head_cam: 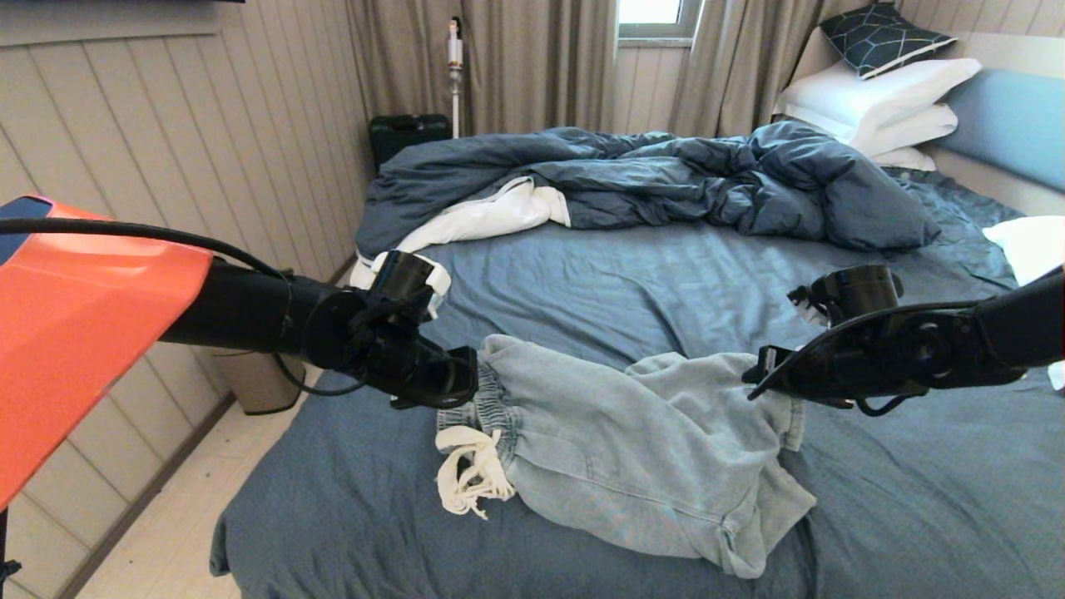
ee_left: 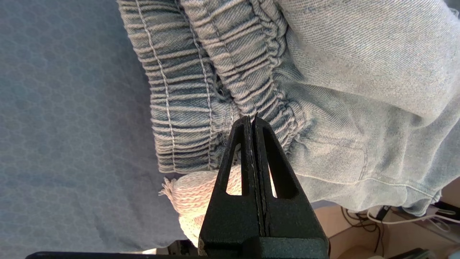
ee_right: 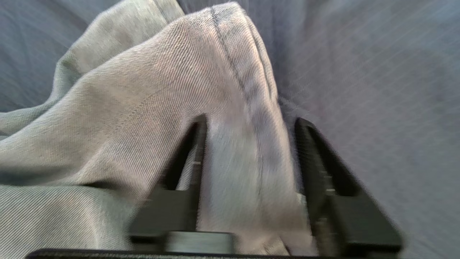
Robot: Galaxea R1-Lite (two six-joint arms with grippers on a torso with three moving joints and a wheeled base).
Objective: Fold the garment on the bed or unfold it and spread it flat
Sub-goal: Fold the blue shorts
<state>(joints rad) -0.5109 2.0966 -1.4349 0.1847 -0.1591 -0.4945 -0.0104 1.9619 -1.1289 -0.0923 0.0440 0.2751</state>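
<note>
- You have the garment, pale blue denim-look shorts, lying rumpled on the near half of the bed, waistband toward your left and legs toward your right.
- Your left gripper sits at the gathered elastic waistband. In the left wrist view its two fingers are pressed flat together with their tips right at the waistband's edge; you cannot tell from there whether any cloth is pinched between them.
- The white frayed drawstring hangs in a loose bundle just below the waistband, spilling onto the sheet.
- Your right gripper is at the far leg end of the shorts. In the right wrist view its fingers stand spread apart, with a raised ridge of denim and its seam running up between them; the jaws have not clamped on it.
- Behind the shorts you see the dark blue duvet heaped across the bed, its white lining turned out at the left.
- White pillows are stacked against the light blue headboard at the far right.
</note>
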